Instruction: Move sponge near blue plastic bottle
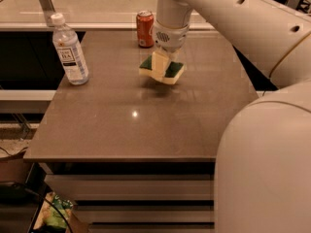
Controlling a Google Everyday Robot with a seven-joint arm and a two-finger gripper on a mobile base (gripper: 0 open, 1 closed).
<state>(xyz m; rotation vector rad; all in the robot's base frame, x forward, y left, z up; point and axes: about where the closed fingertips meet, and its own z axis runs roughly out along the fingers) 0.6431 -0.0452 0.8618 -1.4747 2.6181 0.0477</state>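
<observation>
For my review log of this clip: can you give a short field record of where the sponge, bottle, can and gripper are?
gripper: over the back middle of the table, jaws closed on the sponge
sponge: in the jaws, apparently just off the table, green side up
bottle: upright near the table's picture-left edge, well apart from the sponge
can: upright at the back, beside the gripper
task state: sponge not yet near the bottle

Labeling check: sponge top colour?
The sponge: dark green top, pale yellow foam; camera view, gripper holds it above table.
</observation>
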